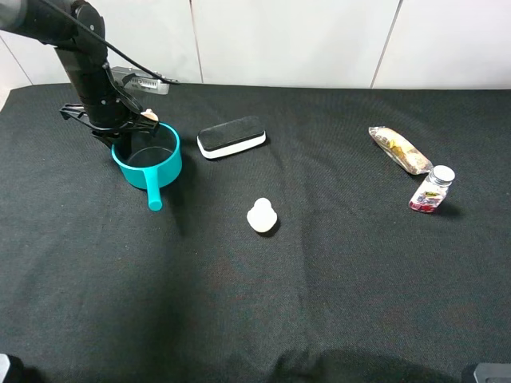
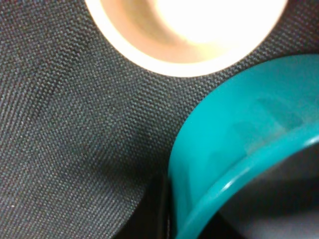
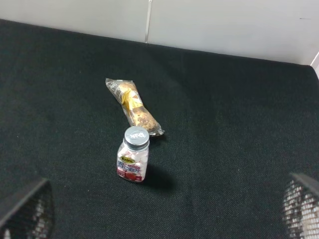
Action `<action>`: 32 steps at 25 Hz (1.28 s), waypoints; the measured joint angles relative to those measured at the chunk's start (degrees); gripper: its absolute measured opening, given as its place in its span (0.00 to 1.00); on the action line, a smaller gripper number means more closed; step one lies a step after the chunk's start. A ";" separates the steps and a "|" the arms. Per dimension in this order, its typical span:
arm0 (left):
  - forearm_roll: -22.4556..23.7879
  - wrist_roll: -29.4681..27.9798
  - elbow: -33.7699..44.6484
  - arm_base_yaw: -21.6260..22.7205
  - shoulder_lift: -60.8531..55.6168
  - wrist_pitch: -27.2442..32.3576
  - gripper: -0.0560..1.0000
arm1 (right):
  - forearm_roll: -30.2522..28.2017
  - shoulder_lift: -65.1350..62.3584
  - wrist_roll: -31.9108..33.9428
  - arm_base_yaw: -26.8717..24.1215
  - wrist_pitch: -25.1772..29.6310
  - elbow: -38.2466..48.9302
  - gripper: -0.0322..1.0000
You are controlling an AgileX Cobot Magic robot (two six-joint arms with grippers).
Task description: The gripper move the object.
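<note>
Where the bench [image 1: 319, 303] nears its far left corner, the left gripper [image 1: 132, 132] hangs at the far rim of the teal saucepan [image 1: 152, 166]; it is closed on the rim, holding the pan. The right gripper [image 3: 169, 179] stands spread wide.

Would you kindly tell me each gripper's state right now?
Left gripper: at the saucepan rim; closed on it, holding the saucepan.
Right gripper: open, empty.
</note>
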 joint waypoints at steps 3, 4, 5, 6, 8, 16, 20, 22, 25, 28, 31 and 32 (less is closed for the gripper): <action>0.00 0.00 0.00 0.00 0.00 0.00 0.12 | 0.00 0.00 0.00 0.00 0.00 0.00 0.70; 0.00 0.00 0.00 0.00 0.00 0.05 0.13 | 0.00 0.00 0.00 0.00 0.00 0.00 0.70; 0.00 0.00 0.00 0.00 0.00 0.10 0.13 | 0.00 0.00 0.00 0.00 0.00 0.00 0.70; 0.00 0.00 0.00 0.00 0.00 0.24 0.14 | 0.00 0.00 0.00 0.00 0.00 0.00 0.70; 0.00 0.00 0.00 0.00 0.00 0.30 0.17 | 0.00 0.00 0.00 0.00 0.00 0.00 0.70; 0.00 0.00 0.00 0.00 0.00 1.45 0.42 | 0.00 0.00 0.00 0.00 0.00 0.00 0.70; 0.00 -0.21 0.00 0.00 0.00 1.75 0.52 | 0.00 0.00 0.00 0.00 0.00 0.00 0.70; 0.00 -0.57 0.00 0.00 0.00 1.75 0.57 | 0.00 0.00 0.00 0.00 0.00 0.00 0.70; 0.00 -0.89 0.00 0.00 0.00 1.75 0.66 | 0.00 0.00 0.00 0.00 0.00 0.00 0.70; 0.00 -1.05 0.00 0.00 0.00 1.75 0.74 | 0.00 0.00 0.05 0.00 0.00 0.00 0.70; 0.00 -1.05 0.00 0.00 0.00 1.75 0.77 | 0.00 0.00 0.05 0.00 0.00 0.00 0.70; 0.00 -1.05 0.00 0.00 0.00 1.75 0.78 | 0.00 0.00 0.05 0.00 0.00 0.00 0.70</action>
